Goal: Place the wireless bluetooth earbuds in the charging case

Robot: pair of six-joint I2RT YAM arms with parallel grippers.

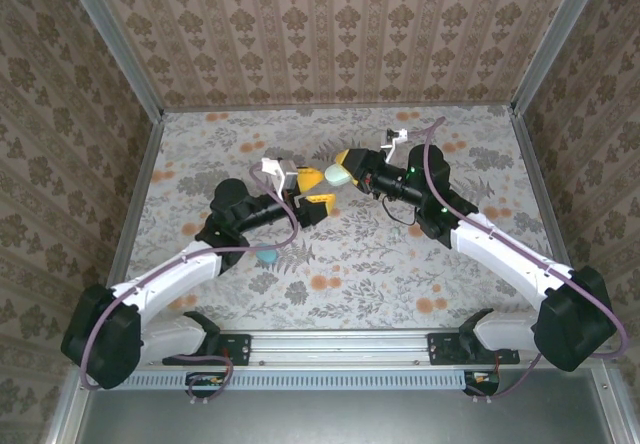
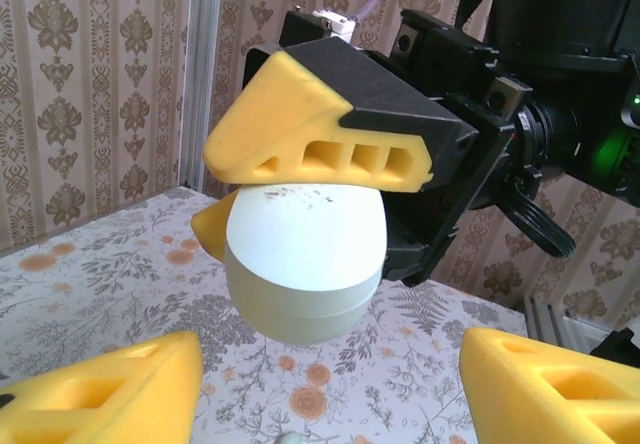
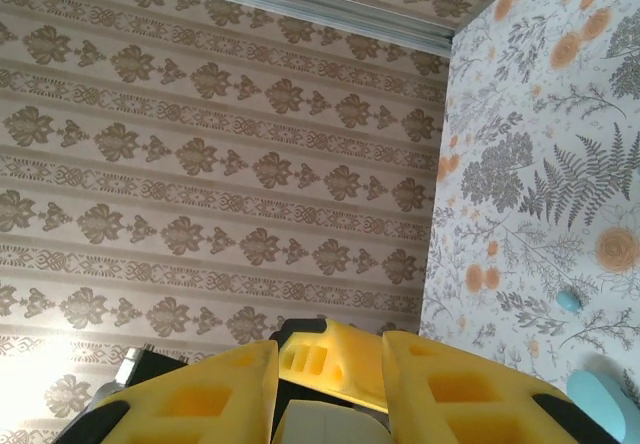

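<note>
Mid-frame in the left wrist view, the charging case (image 2: 305, 264) hangs clear of the surface (image 2: 100, 284), pinched in the jaws of the right gripper (image 2: 285, 204); the left gripper (image 2: 325, 389) has its jaws spread beneath. It looks light, hard and slick, so grip squarely across its flat faces

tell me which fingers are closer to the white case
Right. The right fingers grip the case in the air; the left fingers are open just in front of it, not touching.
</note>
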